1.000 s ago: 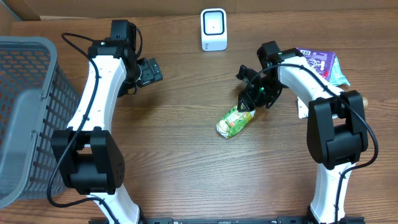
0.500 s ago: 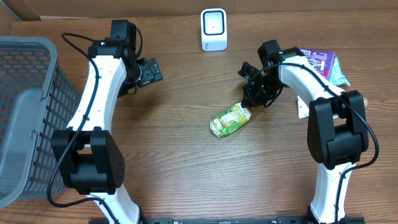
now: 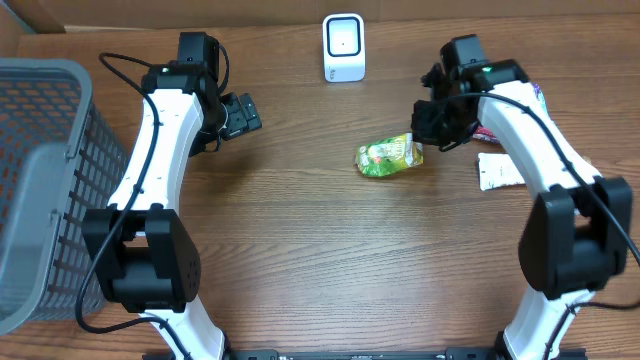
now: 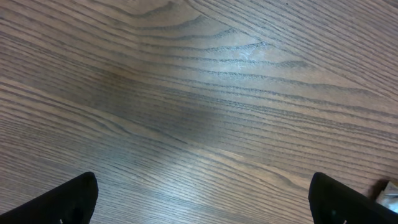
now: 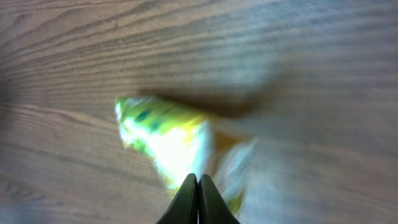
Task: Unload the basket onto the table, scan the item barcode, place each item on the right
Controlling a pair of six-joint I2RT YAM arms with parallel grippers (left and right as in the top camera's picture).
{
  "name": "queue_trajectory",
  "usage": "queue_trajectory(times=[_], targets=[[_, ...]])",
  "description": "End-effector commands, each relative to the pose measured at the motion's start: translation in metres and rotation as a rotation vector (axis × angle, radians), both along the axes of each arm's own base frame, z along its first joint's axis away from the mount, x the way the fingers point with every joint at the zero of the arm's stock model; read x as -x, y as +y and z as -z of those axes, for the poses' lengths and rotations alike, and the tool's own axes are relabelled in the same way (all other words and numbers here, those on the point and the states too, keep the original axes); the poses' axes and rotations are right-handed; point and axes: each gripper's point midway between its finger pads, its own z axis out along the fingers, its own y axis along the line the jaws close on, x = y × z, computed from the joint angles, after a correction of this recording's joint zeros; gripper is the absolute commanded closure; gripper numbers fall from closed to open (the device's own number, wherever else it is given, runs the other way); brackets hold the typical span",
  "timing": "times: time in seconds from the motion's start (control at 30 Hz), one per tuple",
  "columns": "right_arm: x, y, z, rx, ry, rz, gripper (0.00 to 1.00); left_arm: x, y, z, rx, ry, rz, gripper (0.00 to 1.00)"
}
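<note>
The item is a green and yellow snack packet, right of the table's middle, and it shows blurred in the right wrist view. My right gripper is shut on the packet's right end, and its fingertips are pressed together over the wrapper. The packet casts a shadow on the wood below it. A white barcode scanner stands at the back centre, apart from the packet. At the left, my left gripper hangs open over bare wood with nothing between its fingers.
A grey mesh basket fills the left edge. A white card lies to the right of the packet, under the right arm. The table is brown wood.
My right gripper shut on the packet and carried it up and to the right, toward the scanner side. The left arm has not moved.
</note>
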Motion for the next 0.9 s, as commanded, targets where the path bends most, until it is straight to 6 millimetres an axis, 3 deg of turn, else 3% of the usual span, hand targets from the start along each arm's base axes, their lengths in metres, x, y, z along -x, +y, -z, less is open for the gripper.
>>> queue_trajectory(times=[0.0,0.13,0.23,0.27,0.33,0.37,0.43,0.6,0.73,0.87], targets=[[0.008,-0.006,-0.019,0.027,0.005,0.043,0.96,-0.001,0.003,-0.007,-0.010,-0.019,-0.014,0.01],[0.037,0.003,-0.004,0.045,0.104,-0.006,0.96,-0.001,0.003,-0.007,-0.010,-0.019,-0.014,0.00],[0.050,0.014,0.006,0.084,0.080,-0.191,0.96,-0.001,0.003,-0.007,-0.010,-0.019,-0.014,0.01],[0.048,0.012,0.009,0.131,0.042,-0.281,0.87,-0.001,0.003,-0.007,-0.010,-0.019,-0.014,0.00],[0.039,0.005,0.010,0.200,-0.025,-0.372,0.49,-0.001,0.003,-0.007,-0.010,-0.019,-0.014,0.00],[0.034,0.006,0.010,0.209,-0.061,-0.429,0.36,-0.001,0.003,-0.007,-0.010,-0.019,-0.014,0.00],[0.023,0.007,0.009,0.210,-0.134,-0.545,0.21,-0.001,0.003,-0.007,-0.010,-0.019,-0.014,0.00],[0.005,0.002,0.017,0.212,-0.257,-0.802,0.15,-0.001,0.003,-0.007,-0.010,-0.019,-0.014,0.01],[-0.009,-0.001,0.033,0.183,-0.306,-0.887,0.14,-0.001,0.003,-0.007,-0.010,-0.019,-0.014,0.00],[-0.010,0.003,0.050,0.120,-0.313,-0.948,0.14,-0.001,0.003,-0.007,-0.010,-0.019,-0.014,0.01]])
